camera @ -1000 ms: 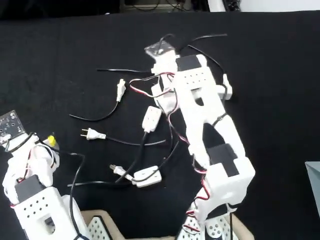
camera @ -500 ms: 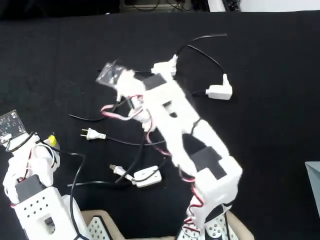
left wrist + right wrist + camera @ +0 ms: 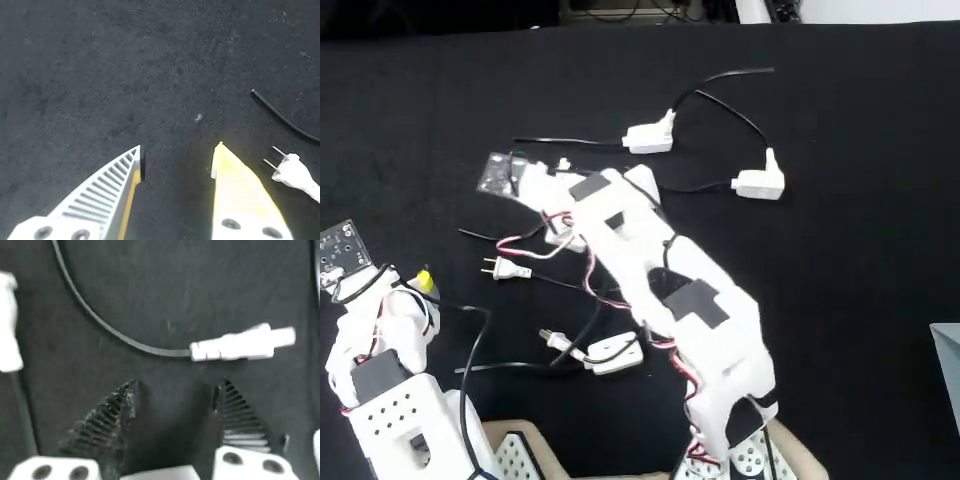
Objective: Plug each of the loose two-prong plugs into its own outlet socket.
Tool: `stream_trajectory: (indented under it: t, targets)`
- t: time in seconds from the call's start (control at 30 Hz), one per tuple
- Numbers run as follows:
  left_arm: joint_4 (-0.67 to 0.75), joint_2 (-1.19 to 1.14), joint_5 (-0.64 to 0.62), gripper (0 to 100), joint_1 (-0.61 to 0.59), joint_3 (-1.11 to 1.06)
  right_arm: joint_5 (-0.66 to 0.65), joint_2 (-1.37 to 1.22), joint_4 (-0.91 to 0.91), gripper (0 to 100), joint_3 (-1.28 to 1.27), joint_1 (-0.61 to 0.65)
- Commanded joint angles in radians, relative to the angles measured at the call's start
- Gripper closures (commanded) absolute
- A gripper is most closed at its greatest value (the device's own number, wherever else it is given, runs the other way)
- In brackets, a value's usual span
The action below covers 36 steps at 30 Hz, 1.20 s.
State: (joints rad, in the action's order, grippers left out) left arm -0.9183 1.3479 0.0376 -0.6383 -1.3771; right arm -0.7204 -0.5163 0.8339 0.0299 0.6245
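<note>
From above, can make out the right arm [image 3: 650, 280] stretched to the far side of the pronged plug [image 3: 505, 268], the left arm [image 3: 380, 370] close on its near side, and one outlet socket [image 3: 650, 135] well beyond it.

At the left wrist, find the left gripper [image 3: 177, 155] part open on nothing, with that plug just beside its yellow finger [image 3: 240, 190].

At the right wrist, find the right gripper [image 3: 172, 387] parted and empty (with a second plug [image 3: 235, 346] just past the tips, untouched).

The table [image 3: 880, 420] is covered with a matte black cloth [image 3: 860, 250]. Beyond its far edge lie dark cables [image 3: 620, 12], with a white surface [image 3: 880, 8] at the far right. A grey-blue object [image 3: 950, 370] is at the right edge, and a beige board [image 3: 500, 428] at the near edge.
</note>
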Motion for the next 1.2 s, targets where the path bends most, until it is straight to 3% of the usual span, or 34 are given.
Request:
stream_trajectory:
  t: [0.0, 0.13, 0.3, 0.5, 0.63, 0.7, 1.0, 1.17]
  targets:
    - [0.021, 0.002, -0.002, 76, 0.012, 0.044, -0.052, 0.007, -0.012, 75.4, 0.087, 0.048]
    - [0.021, 0.002, -0.002, 76, 0.012, 0.042, -0.120, -0.022, -0.017, 75.7, 0.130, 0.057]
    - [0.021, 0.002, -0.002, 76, 0.012, 0.041, -0.115, -0.151, 0.018, 75.8, 0.220, 0.057]
    - [0.021, 0.002, -0.002, 76, 0.012, 0.041, -0.112, -0.269, 0.358, 76.6, 0.444, 0.055]
    - [0.021, 0.002, -0.002, 76, 0.012, 0.041, -0.109, -0.357, 0.526, 91.4, 0.590, 0.055]
    - [0.021, 0.002, -0.002, 76, 0.012, 0.041, -0.060, -0.392, 0.572, 99.0, 0.634, 0.054]
    - [0.021, 0.002, -0.002, 76, 0.012, 0.041, 0.180, -0.417, 0.783, 98.6, 0.834, 0.068]
    - [0.021, 0.002, -0.002, 76, 0.012, 0.041, 0.316, -0.421, 0.813, 98.6, 0.995, 0.066]
